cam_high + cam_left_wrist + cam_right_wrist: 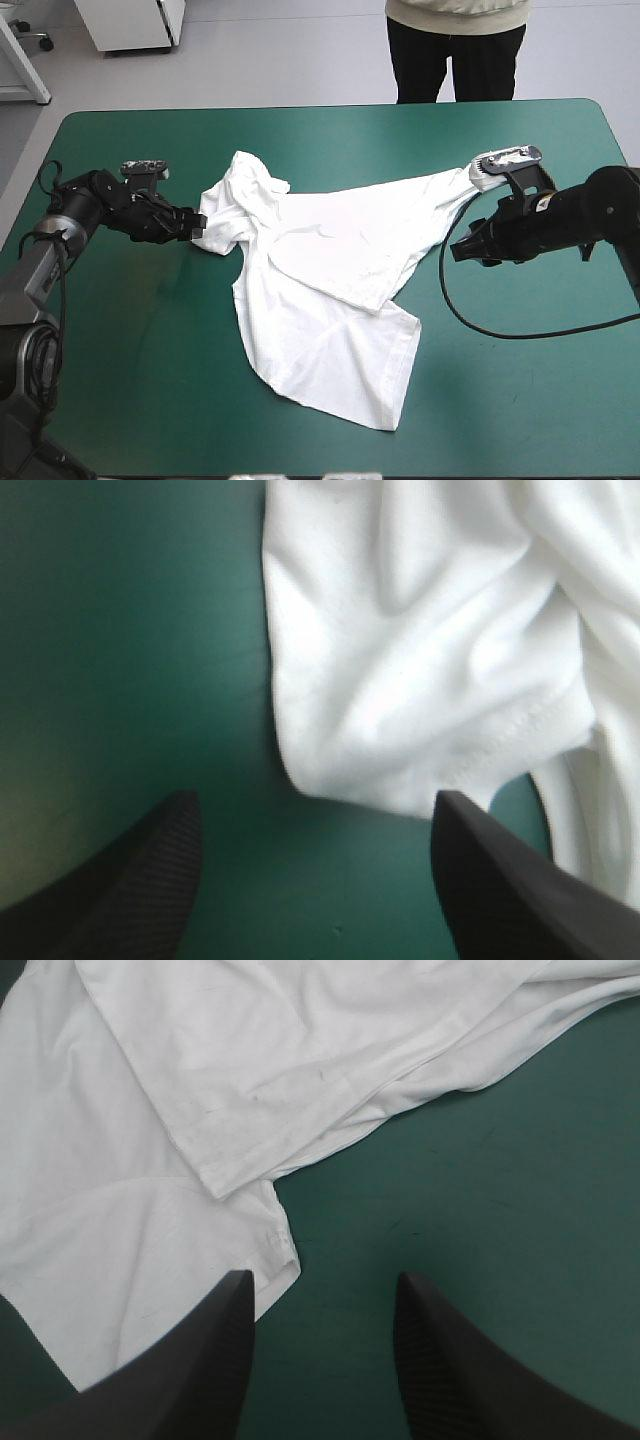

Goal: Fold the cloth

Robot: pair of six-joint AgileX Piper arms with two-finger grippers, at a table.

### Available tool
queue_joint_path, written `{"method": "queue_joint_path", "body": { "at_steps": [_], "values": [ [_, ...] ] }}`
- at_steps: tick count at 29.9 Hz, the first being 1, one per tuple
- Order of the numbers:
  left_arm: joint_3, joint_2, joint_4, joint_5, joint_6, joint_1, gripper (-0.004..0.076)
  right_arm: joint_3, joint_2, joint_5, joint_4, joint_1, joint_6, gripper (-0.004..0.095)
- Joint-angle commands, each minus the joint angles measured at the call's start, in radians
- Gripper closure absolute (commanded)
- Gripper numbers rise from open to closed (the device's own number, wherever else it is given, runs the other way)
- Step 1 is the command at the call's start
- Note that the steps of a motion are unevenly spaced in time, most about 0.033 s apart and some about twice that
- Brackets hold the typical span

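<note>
Black jointed arms (105,203) carry curved, fin-shaped black fingers (195,1365).

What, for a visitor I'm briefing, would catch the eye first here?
A white T-shirt lies rumpled and half spread across the middle of the teal-green table. The left gripper and right gripper flank it, both open, holding nothing.

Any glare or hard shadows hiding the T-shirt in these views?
High view: even light, only soft shadows along the T-shirt. Left wrist view: pale sheen on the teal-green cover away from the T-shirt, folds shaded but readable. Right wrist view: no glare, seams plain.
</note>
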Motion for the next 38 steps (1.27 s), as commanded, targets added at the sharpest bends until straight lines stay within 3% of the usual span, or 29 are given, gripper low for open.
{"method": "queue_joint_path", "body": {
  "at_steps": [1, 10, 13, 17, 22, 25, 31, 38],
  "values": [
    [-0.024, 0.002, -0.053, -0.07, 0.031, -0.013, 0.025, -0.024, -0.026, -0.038, 0.019, 0.0, -0.017, 0.048],
    [-0.026, 0.085, -0.055, -0.153, 0.077, -0.084, 0.0264, -0.024, -0.026, -0.025, 0.019, 0.0, -0.017, 0.0481],
    [-0.026, 0.089, -0.049, -0.168, 0.077, -0.102, 0.0375, -0.024, -0.026, -0.023, 0.021, 0.0, -0.022, 0.0481],
    [-0.026, 0.089, -0.041, -0.161, 0.066, -0.102, 0.0719, -0.024, -0.026, -0.012, 0.041, 0.004, -0.027, 0.0495],
    [-0.026, 0.089, -0.004, -0.129, 0.072, -0.102, 0.0733, -0.014, -0.026, 0.006, 0.068, 0.038, -0.047, 0.0508],
    [-0.026, 0.089, 0.0, -0.121, 0.072, -0.102, 0.0733, 0.036, -0.026, 0.006, 0.013, 0.15, -0.029, 0.0508],
    [-0.026, 0.089, 0.0, -0.118, 0.072, -0.102, 0.0733, 0.175, -0.014, -0.058, -0.212, 0.485, 0.112, 0.0507],
    [-0.026, 0.089, 0.0, -0.11, 0.072, -0.102, 0.0733, 0.312, 0.016, -0.139, -0.271, 0.823, 0.197, 0.0471]
  ]
}}
